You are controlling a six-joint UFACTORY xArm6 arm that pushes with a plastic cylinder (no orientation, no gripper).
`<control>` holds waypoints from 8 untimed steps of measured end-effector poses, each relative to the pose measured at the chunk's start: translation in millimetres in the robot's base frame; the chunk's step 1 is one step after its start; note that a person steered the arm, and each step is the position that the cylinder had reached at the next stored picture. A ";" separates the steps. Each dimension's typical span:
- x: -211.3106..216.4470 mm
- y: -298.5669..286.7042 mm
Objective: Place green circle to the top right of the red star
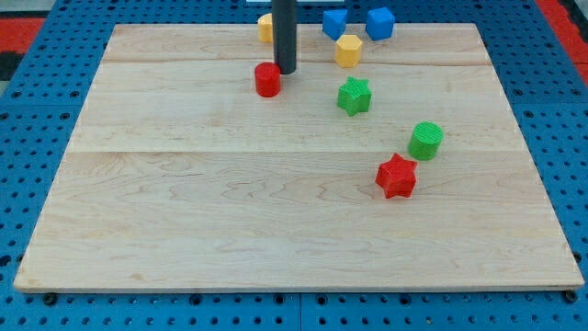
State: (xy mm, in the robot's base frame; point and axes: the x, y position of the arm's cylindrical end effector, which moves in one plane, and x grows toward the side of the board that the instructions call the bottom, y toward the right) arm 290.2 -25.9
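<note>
The green circle [425, 140] lies right of the board's middle. The red star [396, 176] lies just below and left of it, almost touching. My tip [286, 71] is near the view's top, just right of a red circle [267, 80], far to the upper left of the green circle and the red star.
A green star [354, 96] lies between my tip and the green circle. A yellow hexagon [348, 50], two blue blocks [334, 23] [379, 22] and a yellow block [265, 27], partly hidden behind the rod, lie along the top edge of the wooden board [184, 211].
</note>
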 end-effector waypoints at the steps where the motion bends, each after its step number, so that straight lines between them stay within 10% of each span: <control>1: 28.7 -7.5; 4: 127.5 -1.6; 8: 179.6 231.9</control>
State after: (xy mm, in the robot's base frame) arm 469.8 206.0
